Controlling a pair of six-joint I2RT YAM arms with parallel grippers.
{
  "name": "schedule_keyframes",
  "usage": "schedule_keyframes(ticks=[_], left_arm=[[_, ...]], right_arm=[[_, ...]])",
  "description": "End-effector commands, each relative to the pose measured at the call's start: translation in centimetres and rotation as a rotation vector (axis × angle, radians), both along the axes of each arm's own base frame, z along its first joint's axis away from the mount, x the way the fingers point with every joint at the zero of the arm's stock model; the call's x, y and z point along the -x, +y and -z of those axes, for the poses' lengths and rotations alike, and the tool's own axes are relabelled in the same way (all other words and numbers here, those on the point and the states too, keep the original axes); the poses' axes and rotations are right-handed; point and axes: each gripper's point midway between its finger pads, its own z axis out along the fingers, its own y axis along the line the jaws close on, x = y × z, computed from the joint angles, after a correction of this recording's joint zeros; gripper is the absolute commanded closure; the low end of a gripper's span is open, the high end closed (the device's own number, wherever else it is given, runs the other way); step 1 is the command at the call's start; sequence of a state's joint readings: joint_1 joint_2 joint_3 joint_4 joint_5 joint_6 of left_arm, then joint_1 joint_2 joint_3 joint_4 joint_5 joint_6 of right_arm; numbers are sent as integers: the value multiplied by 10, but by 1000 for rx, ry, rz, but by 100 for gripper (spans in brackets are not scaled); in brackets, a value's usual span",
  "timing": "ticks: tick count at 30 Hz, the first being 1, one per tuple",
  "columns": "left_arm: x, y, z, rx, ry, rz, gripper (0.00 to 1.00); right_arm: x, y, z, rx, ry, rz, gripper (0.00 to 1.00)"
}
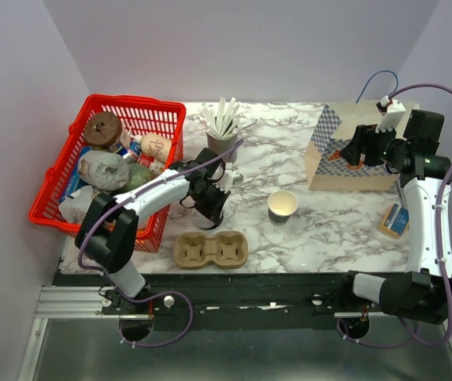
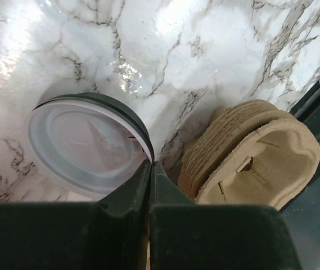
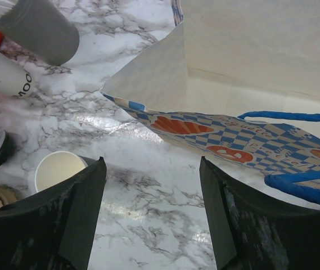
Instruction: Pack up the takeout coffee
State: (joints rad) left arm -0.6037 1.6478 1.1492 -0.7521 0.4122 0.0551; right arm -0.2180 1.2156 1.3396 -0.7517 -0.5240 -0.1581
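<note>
Two arms on this one. The left claw (image 2: 150,163) was clenched tight, fingers pressed flat together with nothing between them and tips right at the rim of the takeout coffee (image 2: 84,149); couldn't tell if they actually touched it. The coffee stood upright on the marble bench (image 1: 329,230), left of the middle, just behind the pulp cup carrier (image 1: 210,250) that sat by the near edge. White lid on, dark body barely peeking out around it from the wrist view. The right claw (image 3: 152,163) was released, jaws wide apart and holding nothing. It hung over the bench near the far right corner, right in front of the blue checkered paper bag (image 3: 261,138), whose open mouth faced it. A cream paper cup (image 1: 282,206) stood open near the middle of the bench, well apart from both claws. A red basket (image 1: 130,101) full of groceries took up the left edge, and a grey cup of white sticks (image 1: 222,147) sat by the far edge
</note>
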Motion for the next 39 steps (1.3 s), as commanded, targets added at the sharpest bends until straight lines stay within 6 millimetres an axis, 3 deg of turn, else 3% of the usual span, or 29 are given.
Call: schedule_keyframes(ticks=[1,9,11,14,18,23,29,31,39], left_arm=[[-9,-1,-6,44,-28,-35,90],[1,-13,-6,160,31,-12,94],[-1,-17,-11,210,16,-2,89],[-2,-15,-11,209,-8,-1,89],[0,-11,-8,211,-9,2,99],[0,-13,-13,255,-37,14,93],[-3,-14,-13,265,-34,0,97],[-4,-16,-16,285,-47,4,89],[-15,-16,-12,267,-78,-29,78]], right_arm=[[0,4,-3,-24,-21,-16,24],[-1,4,2,-31,-9,-17,23],[-1,5,1,-37,-8,-19,23],[-2,5,1,-37,-11,-18,23],[0,6,3,-42,-8,-19,23],[1,7,2,-44,-10,-21,23],[0,7,1,-48,-8,-24,23],[0,7,1,-48,-10,-24,23],[1,7,3,-48,-6,-23,23]])
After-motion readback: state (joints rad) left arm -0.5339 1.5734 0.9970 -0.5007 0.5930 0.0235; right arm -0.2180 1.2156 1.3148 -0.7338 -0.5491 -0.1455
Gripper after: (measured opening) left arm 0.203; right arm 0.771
